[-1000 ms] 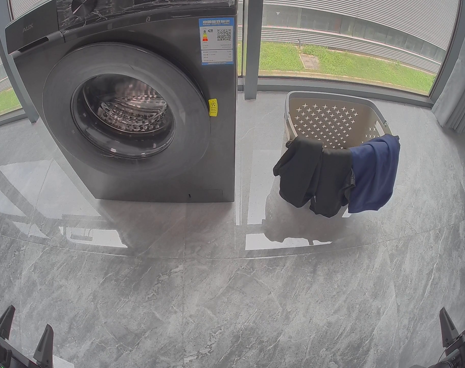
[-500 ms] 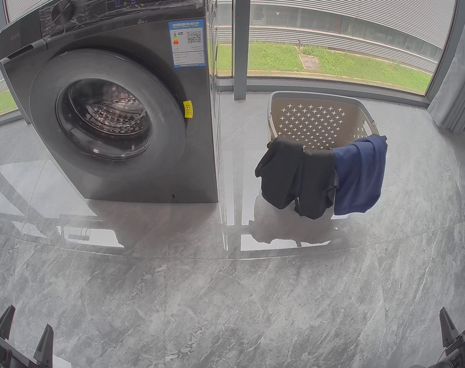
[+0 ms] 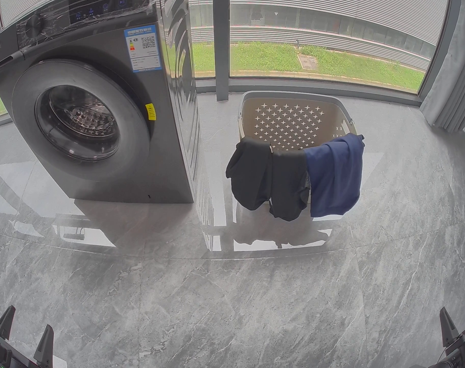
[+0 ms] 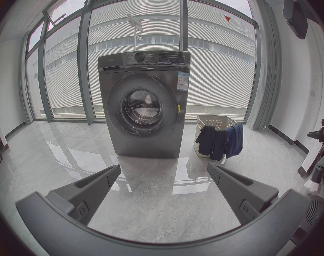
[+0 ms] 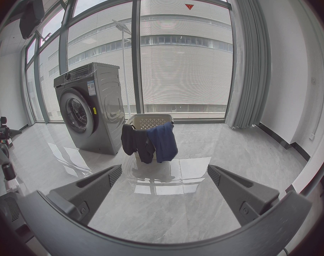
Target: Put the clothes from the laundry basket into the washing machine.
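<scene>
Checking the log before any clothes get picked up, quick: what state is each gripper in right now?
Left gripper: open, holding nothing.
Right gripper: open, holding nothing.

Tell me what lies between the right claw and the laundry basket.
Head view: only bare grey marbled floor separates the right claw from the beige perforated plastic laundry basket.

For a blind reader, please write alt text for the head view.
A beige laundry basket stands on the grey floor, with black clothes and a blue garment hanging over its near rim. A grey washing machine stands to its left. The left claw and right claw, both open, sit in the bottom corners.
</scene>
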